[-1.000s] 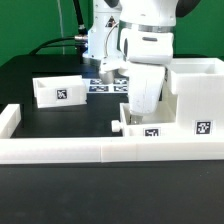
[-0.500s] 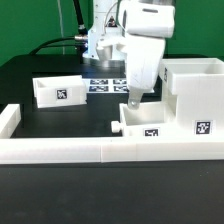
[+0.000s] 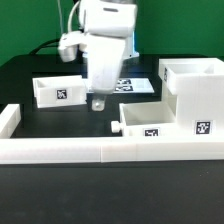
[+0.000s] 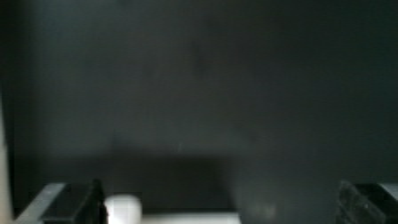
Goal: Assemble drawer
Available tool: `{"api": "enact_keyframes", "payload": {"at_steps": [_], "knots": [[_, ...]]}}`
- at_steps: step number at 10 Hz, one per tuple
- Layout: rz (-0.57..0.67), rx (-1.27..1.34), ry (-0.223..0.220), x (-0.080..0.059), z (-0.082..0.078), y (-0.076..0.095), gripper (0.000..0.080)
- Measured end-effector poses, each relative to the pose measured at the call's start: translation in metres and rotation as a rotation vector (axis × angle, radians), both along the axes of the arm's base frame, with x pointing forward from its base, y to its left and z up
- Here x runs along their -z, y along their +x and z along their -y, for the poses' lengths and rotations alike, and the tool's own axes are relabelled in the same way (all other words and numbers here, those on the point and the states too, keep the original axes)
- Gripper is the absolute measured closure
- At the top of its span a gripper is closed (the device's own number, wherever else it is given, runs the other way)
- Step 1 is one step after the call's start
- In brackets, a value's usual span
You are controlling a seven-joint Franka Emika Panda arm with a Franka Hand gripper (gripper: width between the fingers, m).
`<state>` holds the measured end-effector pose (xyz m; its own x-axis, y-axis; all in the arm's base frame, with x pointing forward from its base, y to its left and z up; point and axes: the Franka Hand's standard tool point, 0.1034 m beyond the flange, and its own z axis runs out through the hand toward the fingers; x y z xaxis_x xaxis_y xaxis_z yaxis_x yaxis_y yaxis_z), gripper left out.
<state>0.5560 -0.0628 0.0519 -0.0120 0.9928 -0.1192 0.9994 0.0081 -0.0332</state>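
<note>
One white arm point(image 3: 108, 35) stands over the middle of the black table point(image 3: 45, 122). Its fingers point(image 3: 97, 101) hang low over bare table top, touching no part, between the two trays. The wrist view is blurred: two fingers point(image 4: 68, 203) are spread wide with dark table and a white tray edge between them and nothing gripped. A small pale rounded shape point(image 4: 121, 208) sits just beside one finger, too smeared to name. There are three drawer parts, all white. The one tall casing point(image 3: 195, 90) is at the exterior view's right, upright with its top open, and has one square tag point(image 3: 202, 128) low on its near face. There are two shallow trays. The far tray point(image 3: 57, 91) is at the exterior view's left, well apart from the casing, open side up, with one tag on its near wall. The near tray point(image 3: 150, 122) lies just behind the border rail point(image 3: 90, 151) and close against the casing's left side; whether they touch I cannot tell. It has one knob point(image 3: 117, 127) pointing to the exterior view's left and one tag on the near wall. The single rail is long and low along the near edge, with a short return at the exterior view's left end. One marker board point(image 3: 138, 87) lies flat on the far side of the table, just left of the casing, with several tags on it, partly hidden by the arm.
</note>
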Motion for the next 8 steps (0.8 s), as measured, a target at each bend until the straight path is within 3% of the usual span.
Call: {"api": "enact_keyframes", "payload": {"at_steps": [1,3,8], "knots": [[-0.003,-0.015,0.006,0.000,0.001,0.000,0.0151],[-0.007,-0.019,0.053,0.001,0.019,-0.002,0.0151],[-0.022,-0.012,0.199,0.002,0.033,0.025,0.0151]]}}
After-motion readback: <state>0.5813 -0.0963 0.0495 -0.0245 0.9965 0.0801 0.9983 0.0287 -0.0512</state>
